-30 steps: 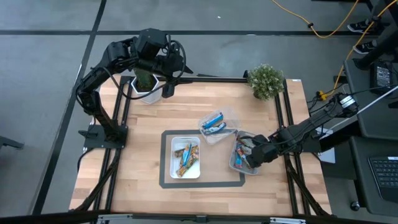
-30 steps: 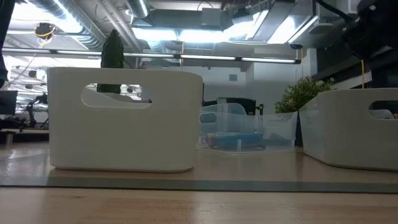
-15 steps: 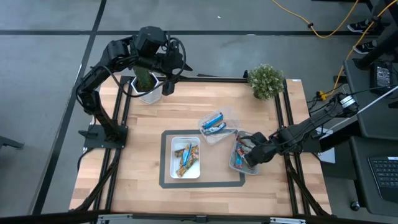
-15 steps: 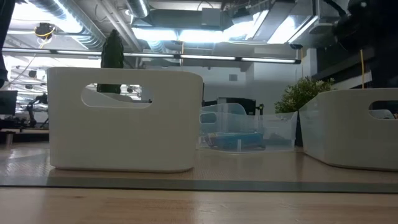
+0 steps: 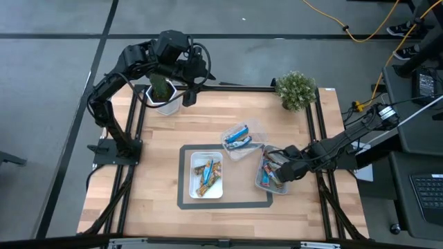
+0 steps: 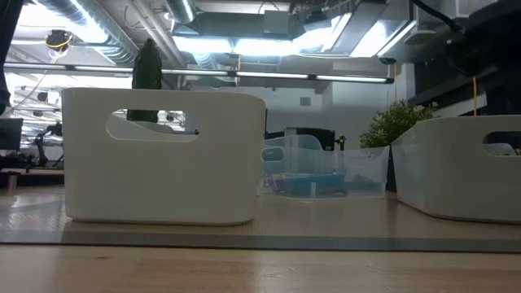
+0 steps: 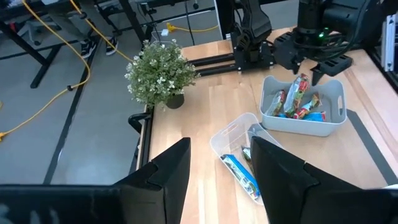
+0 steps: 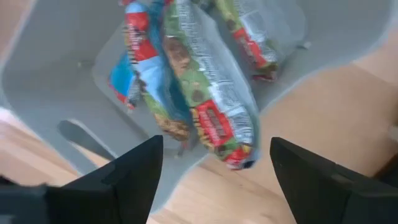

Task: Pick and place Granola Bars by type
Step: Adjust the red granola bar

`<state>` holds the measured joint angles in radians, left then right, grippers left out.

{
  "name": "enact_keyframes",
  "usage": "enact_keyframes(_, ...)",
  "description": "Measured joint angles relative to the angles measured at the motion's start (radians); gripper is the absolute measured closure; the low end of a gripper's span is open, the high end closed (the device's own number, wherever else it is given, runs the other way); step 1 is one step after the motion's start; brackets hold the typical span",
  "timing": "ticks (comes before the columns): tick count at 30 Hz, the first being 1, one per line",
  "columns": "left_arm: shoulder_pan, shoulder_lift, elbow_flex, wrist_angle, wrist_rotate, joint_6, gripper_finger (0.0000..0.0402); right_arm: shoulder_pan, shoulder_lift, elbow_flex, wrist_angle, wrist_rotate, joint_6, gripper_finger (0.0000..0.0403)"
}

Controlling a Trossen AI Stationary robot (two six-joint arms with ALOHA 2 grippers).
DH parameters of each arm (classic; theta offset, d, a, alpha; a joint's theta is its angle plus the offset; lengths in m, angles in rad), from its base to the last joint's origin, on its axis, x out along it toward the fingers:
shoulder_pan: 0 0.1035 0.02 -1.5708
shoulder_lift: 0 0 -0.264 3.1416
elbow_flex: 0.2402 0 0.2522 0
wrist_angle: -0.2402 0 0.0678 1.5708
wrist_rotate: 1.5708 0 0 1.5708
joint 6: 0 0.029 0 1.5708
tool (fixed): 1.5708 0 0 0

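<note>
The table point(image 5: 159, 149) carries three bins. The left gripper point(image 5: 185, 77) waits at eleven o'clock, fingers spread. The right gripper point(image 5: 277, 166), jaws apart, hangs over the four-o'clock bin point(image 5: 257, 181) of mixed Granola Bars point(image 8: 214, 109); more bars fill the centre tray point(image 5: 194, 160).

Grey concrete floor point(image 5: 55, 62) all around, crossed by dark seam lines. Yellow cable point(image 5: 360, 28) snaking across it. Long fluorescent strip lights point(image 6: 269, 77) and exposed ducts point(image 6: 89, 37) overhead. Keyboard point(image 5: 426, 197) on a dark side bench point(image 5: 408, 166) off to one side.
</note>
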<state>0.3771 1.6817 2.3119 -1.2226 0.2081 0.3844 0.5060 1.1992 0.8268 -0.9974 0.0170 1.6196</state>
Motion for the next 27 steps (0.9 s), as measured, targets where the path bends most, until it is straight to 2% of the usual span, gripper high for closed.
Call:
enact_keyframes(17, 0.000, 0.000, 0.000, 0.000, 0.000, 0.020, 0.0241, 0.000, 0.052, 0.000, 0.047, -0.065, -0.004, 0.0107)
enact_keyframes(27, 0.000, 0.000, 0.000, 0.001, 0.000, 0.022, 0.0241, -0.027, 0.075, -0.001, 0.254, -0.064, -0.081, 0.0107)
